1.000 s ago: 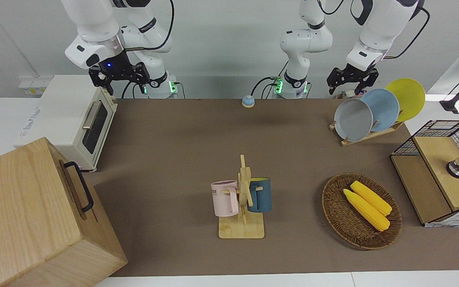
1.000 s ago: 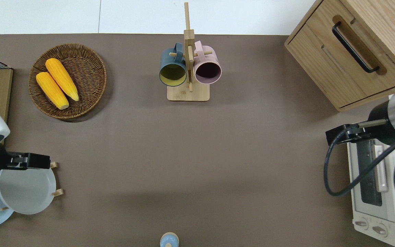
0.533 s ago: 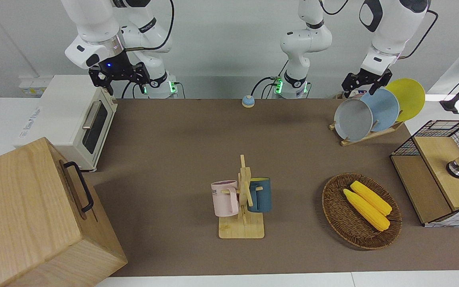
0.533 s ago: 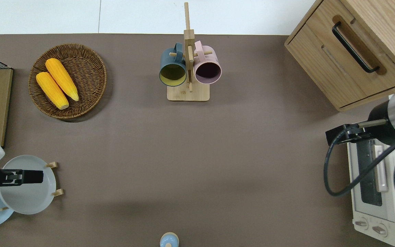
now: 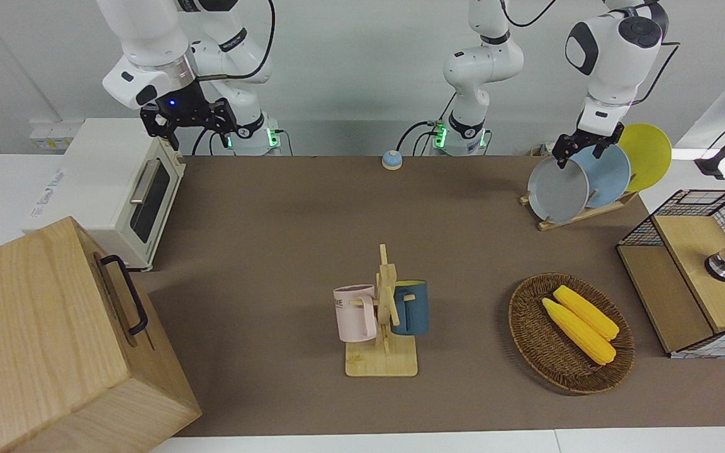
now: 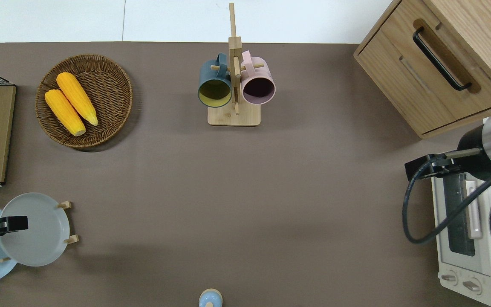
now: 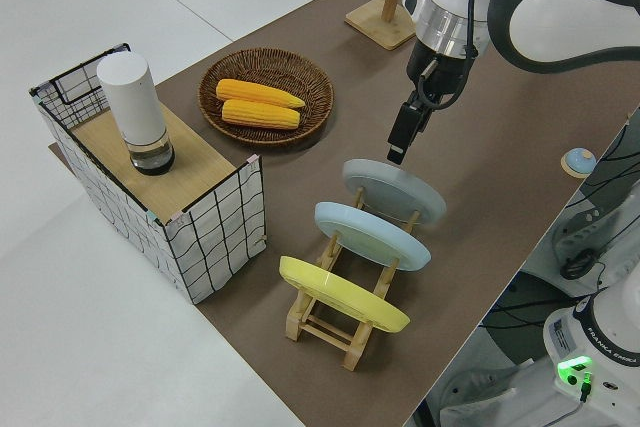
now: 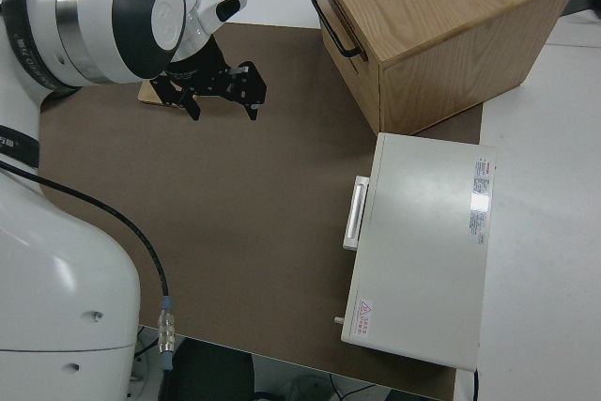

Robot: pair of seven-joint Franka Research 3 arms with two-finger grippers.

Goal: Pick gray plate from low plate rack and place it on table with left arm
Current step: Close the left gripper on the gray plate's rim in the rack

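The gray plate (image 5: 557,189) leans in the slot of the low plate rack (image 5: 579,215) farthest from the left arm's end of the table (image 5: 287,214). It also shows in the overhead view (image 6: 36,232) and the left side view (image 7: 395,192). My left gripper (image 5: 579,151) hangs open just above the plate's top rim, fingers pointing down, and touches nothing. It shows in the overhead view (image 6: 4,224) over the plate's edge, and in the left side view (image 7: 398,150). My right gripper (image 5: 189,119) is open and parked.
A light-blue plate (image 5: 608,173) and a yellow plate (image 5: 649,154) fill the rack's other slots. A wicker basket with corn (image 5: 570,333), a mug stand (image 5: 384,314), a wire crate (image 5: 696,270), a wooden cabinet (image 5: 54,340), a toaster oven (image 5: 117,189) and a bell (image 5: 391,160) also stand here.
My left gripper has come down and shifted toward the left arm's end of the table, turning at the wrist, to just above the gray plate's rim. The plates have not moved.
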